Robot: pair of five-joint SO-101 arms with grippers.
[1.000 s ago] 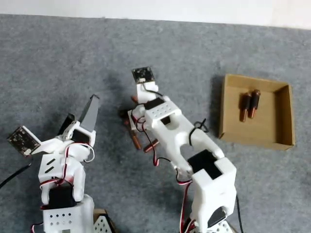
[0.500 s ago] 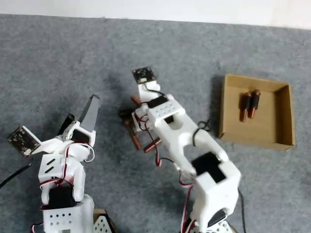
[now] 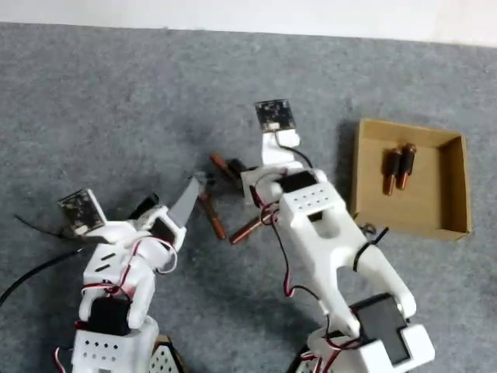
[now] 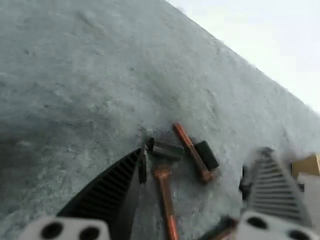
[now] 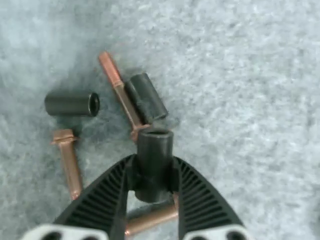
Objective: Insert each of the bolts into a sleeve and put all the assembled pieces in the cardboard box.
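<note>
My right gripper [image 5: 154, 172] is shut on a black sleeve [image 5: 154, 155], held upright above the grey mat. Below it lie two more black sleeves [image 5: 72, 104] [image 5: 146, 98] and three copper bolts [image 5: 120, 92] [image 5: 69, 160] [image 5: 150, 217]. From above, the right gripper [image 3: 245, 177] hangs over the bolts [image 3: 212, 215] [image 3: 247, 229]. My left gripper [image 3: 190, 200] stands open just beside this pile. Between its fingers [image 4: 115, 185] I see a bolt [image 4: 165, 200] and a sleeve [image 4: 167, 149]. The cardboard box [image 3: 435, 202] sits at the right with two assembled pieces [image 3: 396, 167] inside.
The grey mat [image 3: 116, 93] covers the table, with free room at the far left and between the pile and the box. A pale strip [image 3: 311, 15] runs along the far edge.
The right arm has shifted to the right, holding the sleeve. The left arm has swung right, bringing its open gripper up to the pile of bolts.
</note>
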